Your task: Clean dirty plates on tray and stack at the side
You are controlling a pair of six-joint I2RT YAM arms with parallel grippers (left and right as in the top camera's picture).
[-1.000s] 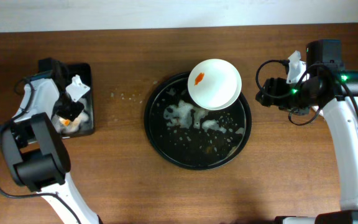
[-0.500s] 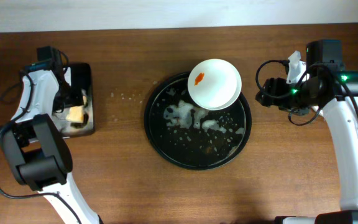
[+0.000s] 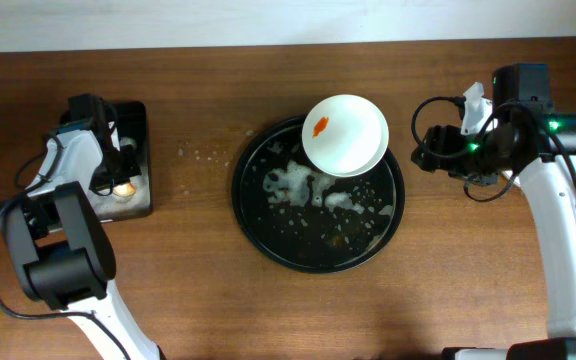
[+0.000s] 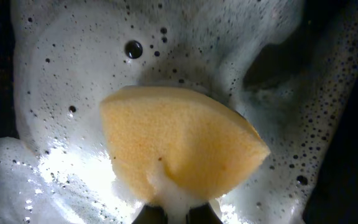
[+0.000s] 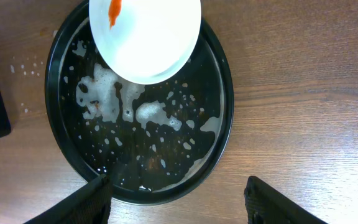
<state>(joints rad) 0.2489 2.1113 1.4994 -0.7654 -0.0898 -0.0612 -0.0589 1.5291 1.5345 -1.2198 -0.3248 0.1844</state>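
Checking the left side first, Sam: what has the left gripper got?

A sponge, Jo. The fingertips are pinched on its narrow end, and it sits down in the foam of the small tray by the bench's left edge.

And the right gripper?

Spread wide, nothing in it. It hangs near the right edge, towards the back, looking down over the tray.

Where's the plate?

Apart from one partly hidden under the right arm, one plate is all I can see. It lies on the tray's rim at the side nearest the back right corner, part past the rim, part over the tray's wet floor. The smear is on its left half. No stack shows anywhere.

So which way from the sponge?

To the right, across the middle of the bench, and a touch towards the back edge. The plate is well apart from the left gripper and much nearer the right one. It's round, so there's no long axis to line up with.

Your guess for the move?

I'd judge the sponge has to travel rightwards to the smear, while the empty right gripper, near the plate's right side, is the one placed to steady the rim
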